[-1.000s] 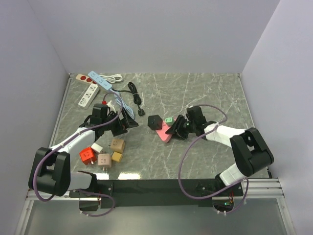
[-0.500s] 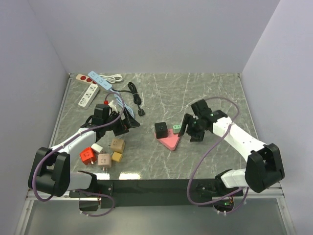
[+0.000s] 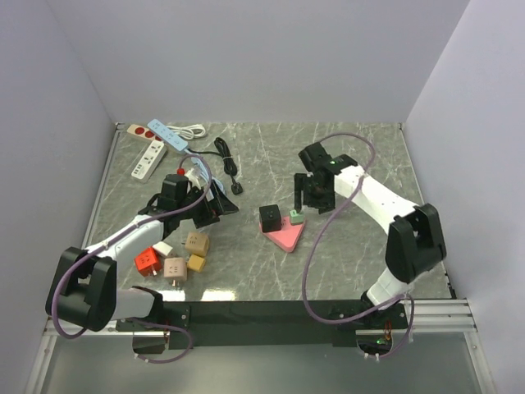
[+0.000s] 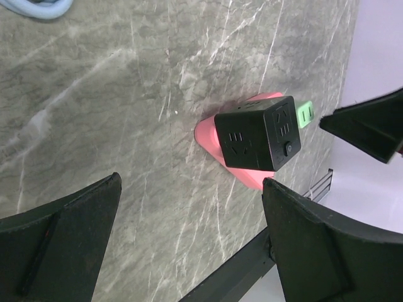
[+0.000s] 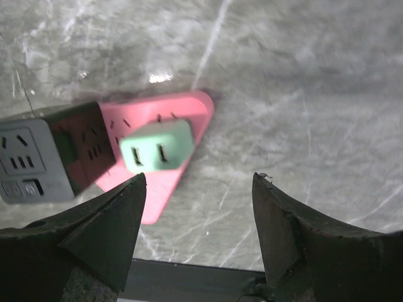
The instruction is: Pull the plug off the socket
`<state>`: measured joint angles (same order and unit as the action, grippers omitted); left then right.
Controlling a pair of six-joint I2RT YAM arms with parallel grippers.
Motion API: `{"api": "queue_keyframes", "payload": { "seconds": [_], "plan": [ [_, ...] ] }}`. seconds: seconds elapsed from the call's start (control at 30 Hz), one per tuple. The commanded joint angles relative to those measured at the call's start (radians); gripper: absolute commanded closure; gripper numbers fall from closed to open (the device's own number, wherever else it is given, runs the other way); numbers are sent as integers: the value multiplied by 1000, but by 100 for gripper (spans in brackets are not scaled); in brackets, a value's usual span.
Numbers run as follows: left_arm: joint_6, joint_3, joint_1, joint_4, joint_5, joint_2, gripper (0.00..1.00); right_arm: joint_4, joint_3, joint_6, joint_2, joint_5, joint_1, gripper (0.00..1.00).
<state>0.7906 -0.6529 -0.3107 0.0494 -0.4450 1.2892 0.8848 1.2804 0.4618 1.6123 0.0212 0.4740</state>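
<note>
While the right gripper (image 3: 313, 195) hangs over the middle of the grey marble-patterned tabletop (image 3: 271, 148), its two black fingers (image 5: 104, 229) stand well apart and hold nothing. Seen from the right wrist, the small pale-green square plug (image 5: 156, 146) lies ahead of the gap between them, and neither finger touches it. That plug sits on the flat pink triangular plastic socket (image 5: 160, 195), near one rounded corner, and its top face shows two short slots. Just beside it on the same pink base stands a black plastic cube adapter (image 5: 47, 157), with outlet holes on its faces and a small button on one side. Cube and plug do not touch.

The left gripper (image 3: 215, 202) is over the left half of the table and points toward the socket. Its fingers (image 4: 63, 242) are spread wide, with only bare stone between them. From the left wrist, the cube, the pink base and the green plug appear well ahead. A black tip of the right gripper juts in at the right edge of that view.

Behind the left arm lie a white power strip (image 3: 148, 158), a light-blue power strip (image 3: 167, 135) with a light-blue cable, and a coiled black cable (image 3: 228, 164). Nearer that arm's base sit a red cube adapter (image 3: 146, 260), three tan cubes (image 3: 196, 243) and a small white one.
</note>
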Motion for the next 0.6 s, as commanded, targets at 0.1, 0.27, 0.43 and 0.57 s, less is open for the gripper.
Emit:
{"api": "queue_keyframes", "payload": {
  "seconds": [0.1, 0.27, 0.43, 0.57],
  "plan": [
    [19, -11, -8, -23, 34, -62, 1, 3, 129, -103, 93, 36, 69, 25],
    [19, 1, -8, -11, 43, -79, 1, 2, 145, -129, 150, 14, 89, 25],
    [25, 13, -8, -16, 42, -91, 1, -12, 126, -143, 179, 13, 87, 25],
    [25, 9, -8, -11, 40, -94, 1, -37, 117, -144, 218, -18, 87, 31]
  ]
}}
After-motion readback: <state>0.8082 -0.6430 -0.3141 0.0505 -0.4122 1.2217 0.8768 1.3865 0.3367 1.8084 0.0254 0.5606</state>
